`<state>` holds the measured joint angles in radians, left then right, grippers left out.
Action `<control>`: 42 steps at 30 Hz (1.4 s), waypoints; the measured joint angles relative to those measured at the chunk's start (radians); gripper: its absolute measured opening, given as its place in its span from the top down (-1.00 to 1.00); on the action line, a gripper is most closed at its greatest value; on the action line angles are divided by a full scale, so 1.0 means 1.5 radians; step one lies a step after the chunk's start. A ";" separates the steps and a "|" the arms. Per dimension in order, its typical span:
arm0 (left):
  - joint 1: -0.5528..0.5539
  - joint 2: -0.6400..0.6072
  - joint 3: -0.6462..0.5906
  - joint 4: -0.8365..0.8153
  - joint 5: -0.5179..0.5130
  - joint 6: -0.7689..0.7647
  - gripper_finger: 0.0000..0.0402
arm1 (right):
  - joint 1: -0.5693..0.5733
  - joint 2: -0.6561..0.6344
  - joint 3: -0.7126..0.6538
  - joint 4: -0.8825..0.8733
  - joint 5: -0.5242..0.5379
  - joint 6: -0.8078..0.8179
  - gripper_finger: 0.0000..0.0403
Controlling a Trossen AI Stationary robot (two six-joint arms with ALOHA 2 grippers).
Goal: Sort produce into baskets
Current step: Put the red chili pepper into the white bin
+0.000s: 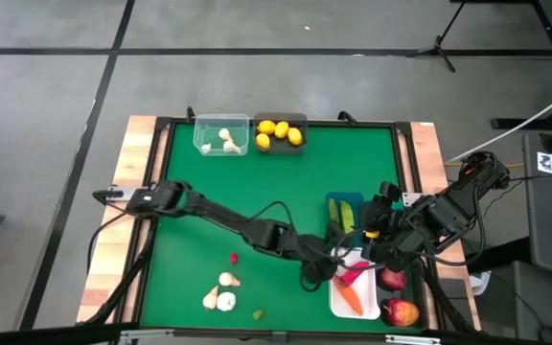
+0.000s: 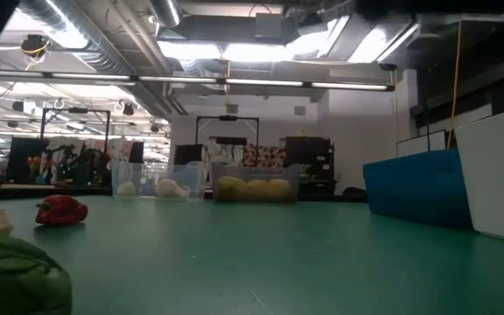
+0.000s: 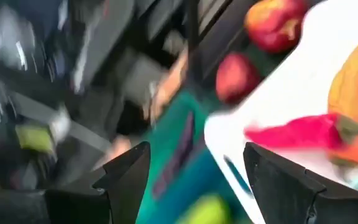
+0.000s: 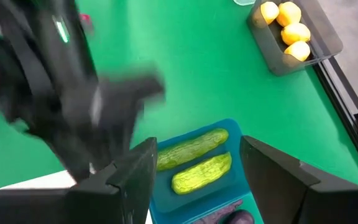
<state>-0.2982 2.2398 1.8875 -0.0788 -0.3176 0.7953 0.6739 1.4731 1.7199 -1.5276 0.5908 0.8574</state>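
Note:
My left gripper is open and empty beside the white basket, which holds an orange carrot and a red pepper. My right gripper is open and empty over the blue basket, where two green cucumbers lie. Two red apples lie to the right of the white basket. The clear basket holds white garlic bulbs. The dark grey basket holds yellow lemons.
Loose on the green table near the front: three garlic bulbs, a small red piece and a green piece. My two arms lie close together at the table's right front. The middle and left of the table have free room.

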 joint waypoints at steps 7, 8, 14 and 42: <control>-0.010 -0.117 -0.009 -0.478 -0.071 -0.433 -0.27 | 0.000 0.000 0.000 -0.013 -0.005 0.001 -0.14; -0.019 -0.138 -0.022 -0.529 -0.080 -0.482 -0.27 | 0.000 0.000 0.000 -0.012 -0.005 0.001 -0.14; -0.130 -0.289 -0.230 -0.562 -0.248 -0.699 -0.27 | 0.000 0.000 0.000 -0.011 0.008 0.001 -0.14; -0.373 -0.453 -0.944 0.342 -0.523 -0.909 -0.27 | 0.000 0.000 0.000 0.064 0.084 0.001 -0.14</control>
<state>-0.8570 1.5597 0.4713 0.4335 -1.1027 -0.5686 0.6739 1.4731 1.7199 -1.4313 0.7168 0.8587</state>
